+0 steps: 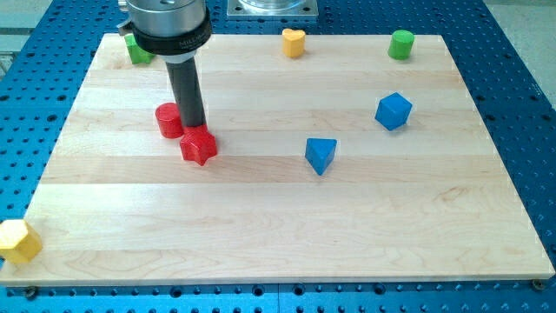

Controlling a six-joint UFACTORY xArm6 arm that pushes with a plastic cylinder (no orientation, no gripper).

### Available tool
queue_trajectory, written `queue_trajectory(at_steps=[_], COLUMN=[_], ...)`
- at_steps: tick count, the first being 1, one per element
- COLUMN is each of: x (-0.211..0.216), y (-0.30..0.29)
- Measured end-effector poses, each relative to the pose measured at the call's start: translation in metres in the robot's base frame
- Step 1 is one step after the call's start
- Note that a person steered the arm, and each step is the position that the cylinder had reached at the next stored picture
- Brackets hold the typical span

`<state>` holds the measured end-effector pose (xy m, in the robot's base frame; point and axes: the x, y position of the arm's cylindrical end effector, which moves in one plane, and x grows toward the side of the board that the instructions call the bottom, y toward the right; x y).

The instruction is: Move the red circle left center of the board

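Observation:
The red circle [168, 120] is a short red cylinder on the wooden board [287, 226], left of the middle and a bit toward the view's top. My tip [195, 127] is just to the circle's right, touching or nearly touching it. A red star [199, 146] lies right below the tip, against it. The rod rises up to the arm's dark collar at the view's top left.
A green block [136, 49] sits at the top left, partly hidden by the arm. A yellow heart [294, 42] and a green cylinder [400, 43] are along the top edge. A blue cube [393, 110], a blue triangle [320, 155] and a yellow block [17, 241] also show.

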<state>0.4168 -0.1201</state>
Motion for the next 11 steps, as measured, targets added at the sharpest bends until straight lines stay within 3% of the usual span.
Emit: queue_trajectory(at_steps=[1, 2, 3, 4, 7, 8, 9, 10, 11], x=[0.0, -0.01, -0.02, -0.015, -0.007, 0.048, 0.073, 0.11, 0.112], y=[-0.035, -0.013, -0.032, -0.082, -0.074, -0.095, -0.12, -0.182, -0.185])
